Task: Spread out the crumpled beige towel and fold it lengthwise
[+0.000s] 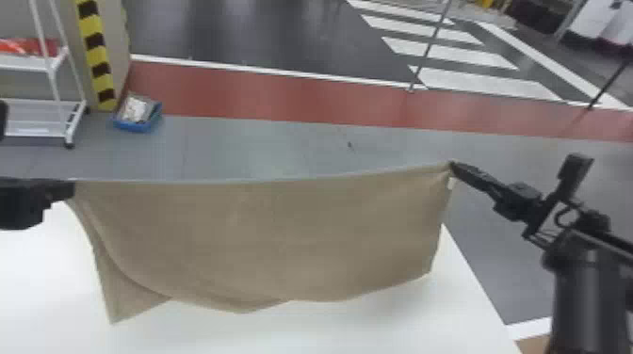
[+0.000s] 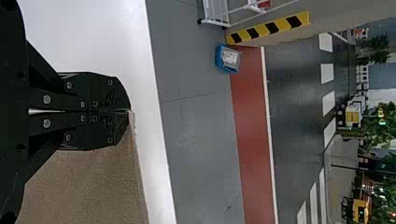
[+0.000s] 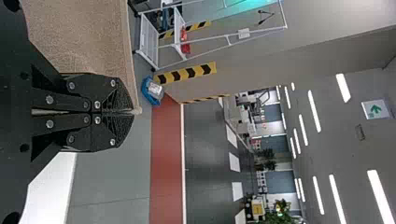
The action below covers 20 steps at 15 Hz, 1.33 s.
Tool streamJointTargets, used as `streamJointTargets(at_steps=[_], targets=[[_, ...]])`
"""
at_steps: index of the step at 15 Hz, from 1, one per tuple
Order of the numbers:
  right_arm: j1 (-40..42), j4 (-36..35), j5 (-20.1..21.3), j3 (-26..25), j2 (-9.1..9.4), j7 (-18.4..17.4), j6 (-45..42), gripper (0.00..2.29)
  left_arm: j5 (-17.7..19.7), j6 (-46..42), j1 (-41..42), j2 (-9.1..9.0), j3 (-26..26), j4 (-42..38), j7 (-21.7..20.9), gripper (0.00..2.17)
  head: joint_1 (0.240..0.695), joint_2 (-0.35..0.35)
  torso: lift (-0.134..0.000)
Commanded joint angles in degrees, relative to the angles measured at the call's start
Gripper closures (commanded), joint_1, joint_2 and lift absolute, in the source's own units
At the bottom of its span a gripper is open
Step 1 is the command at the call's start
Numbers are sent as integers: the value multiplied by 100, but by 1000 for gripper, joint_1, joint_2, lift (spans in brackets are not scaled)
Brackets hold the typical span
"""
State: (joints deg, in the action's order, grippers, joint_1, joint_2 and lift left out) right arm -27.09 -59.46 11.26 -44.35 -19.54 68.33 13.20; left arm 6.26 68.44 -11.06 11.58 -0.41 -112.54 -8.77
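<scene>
One beige towel [image 1: 263, 235] hangs stretched between two grippers, spread wide above one white tabletop [image 1: 329, 329]. The left gripper [image 1: 71, 188] is closed on the towel's upper left corner area; the right gripper [image 1: 453, 164] is closed on its upper right corner, the towel running from one to the other with a nearly straight top edge. In both wrist views the two fingers are pressed together with cloth at the tips. At the towel's left side a fold curves down to one low-hanging corner; whether that corner touches the tabletop, I cannot tell. One small white tag [image 1: 450, 182] sits on the towel's right edge, just below the right gripper, its print too small to read. Beyond, on the floor, stand one white cart [image 1: 28, 66] holding something red [image 1: 28, 46], and one blue bin [image 1: 133, 126] near it. The right wrist view also shows one white sign [image 3: 375, 109] with a green arrow.
</scene>
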Motion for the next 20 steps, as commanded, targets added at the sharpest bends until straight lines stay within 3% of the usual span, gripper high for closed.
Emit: streamJointTargets(at_steps=[1,4,6,7,8,10,11,12,15,20], targets=[[-674,831,79,216,-85,-320,-673,1541,-2,-713,-670,-25,-29,848,-46,2071,676,-258,0],[-1325,1622,-80,418,-261,-601,-1288,1541,-11,-1187,-1346,-33,-82,1428,-116,2071,601,-231,0],[-1334,1639,-115,585,-269,-513,-1306,1541,-2,-1187,-1320,-33,-47,1349,-196,2071,555,-221,0],[-1105,1595,-185,594,-269,-311,-1306,1541,121,-1012,-977,-33,6,1006,-275,2071,524,-212,0],[-824,1560,-238,594,-287,-83,-1341,1541,112,-871,-494,-33,120,575,-336,2071,523,-209,0],[-103,1560,-220,612,-305,401,-2026,1541,-73,-1012,728,-7,164,-49,-468,2071,560,-209,0],[284,1560,-238,638,-278,656,-2360,1541,-169,-1521,1387,-7,173,-207,-468,2071,598,-212,0],[635,1569,-238,655,-278,796,-2677,1541,-319,-1890,1853,2,129,-286,-450,2071,692,-216,0],[1286,1560,-466,682,-392,972,-3134,1541,-503,-2101,2547,19,6,-471,-380,2071,695,-226,0],[2041,1622,-563,699,-806,1000,-3503,1622,-591,-2101,3101,37,-55,-796,-345,2094,695,-297,0]])
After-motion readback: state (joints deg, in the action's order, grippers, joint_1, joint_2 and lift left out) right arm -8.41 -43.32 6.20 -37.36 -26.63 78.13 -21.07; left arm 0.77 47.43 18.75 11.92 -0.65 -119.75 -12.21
